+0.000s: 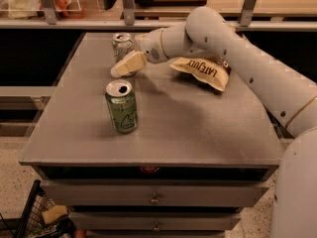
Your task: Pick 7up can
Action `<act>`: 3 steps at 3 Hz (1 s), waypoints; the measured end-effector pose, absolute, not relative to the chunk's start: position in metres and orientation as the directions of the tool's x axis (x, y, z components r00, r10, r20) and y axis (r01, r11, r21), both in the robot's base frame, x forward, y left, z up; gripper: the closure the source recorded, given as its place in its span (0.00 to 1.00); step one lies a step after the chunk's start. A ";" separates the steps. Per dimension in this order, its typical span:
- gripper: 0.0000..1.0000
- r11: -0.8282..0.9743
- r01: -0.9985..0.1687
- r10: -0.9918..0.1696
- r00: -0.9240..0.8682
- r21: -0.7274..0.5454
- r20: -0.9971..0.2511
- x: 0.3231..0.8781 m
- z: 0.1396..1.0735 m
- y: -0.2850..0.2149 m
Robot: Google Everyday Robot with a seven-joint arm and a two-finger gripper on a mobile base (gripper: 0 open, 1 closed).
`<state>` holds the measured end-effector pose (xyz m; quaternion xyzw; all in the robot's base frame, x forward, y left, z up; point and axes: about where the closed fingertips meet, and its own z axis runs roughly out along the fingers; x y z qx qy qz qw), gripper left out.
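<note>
The step in hand looks like the approach to the grasp; nothing is lifted, and the 7up can stands upright on the table, at the far left of its top; its silver lid and pale body with green marks show above the gripper, which covers its lower part. The gripper hangs low over the table, just near of and overlapping the can in this view, with its cream tip pointing left and slightly down; whether it touches the can I cannot tell, nor can I tell whether it is spread or closed, since it is seen side-on as one wedge. The arm reaches in from the right, crossing above a yellow chip bag that lies at the far right of the tabletop; an all-green can stands upright nearer to us, just in front of the gripper, and is not the one wanted.

By my judgement the task is barely begun; the next move calls for bringing the gripper level with the can's body and squarely around it, one side each way, then closing and lifting straight up; a sideways nudge from the tip could tip so light a can, so the line of approach matters more than speed.
</note>
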<state>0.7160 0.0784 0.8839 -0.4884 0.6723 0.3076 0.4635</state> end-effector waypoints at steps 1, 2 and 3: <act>0.18 0.346 -0.938 -0.350 -0.099 -0.031 -0.931 0.717 0.883 0.086; 0.42 0.358 -0.933 -0.342 -0.105 -0.026 -0.934 0.716 0.881 0.089; 0.63 0.372 -0.928 -0.343 -0.101 -0.036 -0.934 0.717 0.885 0.086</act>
